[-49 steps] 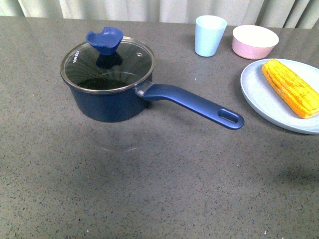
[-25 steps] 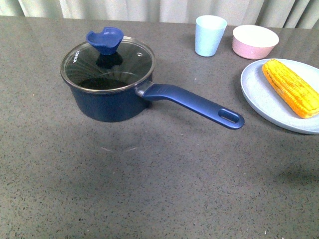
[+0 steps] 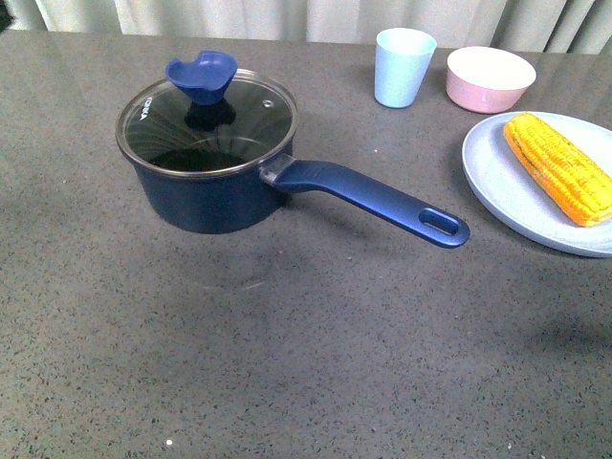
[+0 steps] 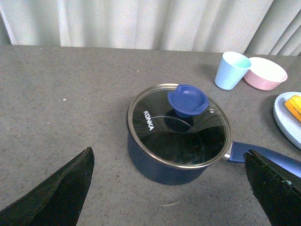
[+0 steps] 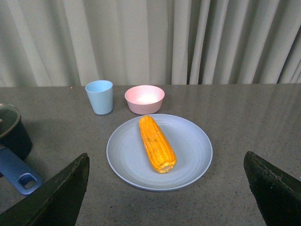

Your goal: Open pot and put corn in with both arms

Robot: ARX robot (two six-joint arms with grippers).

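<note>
Both grippers, left (image 4: pixel 168 151) and right (image 5: pixel 166 155), hang with jaws spread wide, holding nothing. Below the left one the pot (image 3: pixel 206 182) sits lidded as before; the corn (image 3: pixel 557 168) lies unmoved on its plate (image 3: pixel 497 182), well right of the pot.

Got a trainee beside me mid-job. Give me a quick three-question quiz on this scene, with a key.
1. True or false: the lid is off the pot.
2. The corn rests: A) on the plate B) inside the pot C) on top of the lid.
3. Fill in: the left tool and the right tool both have their jaws standing ____.
Key: 1 false; 2 A; 3 open.
</note>
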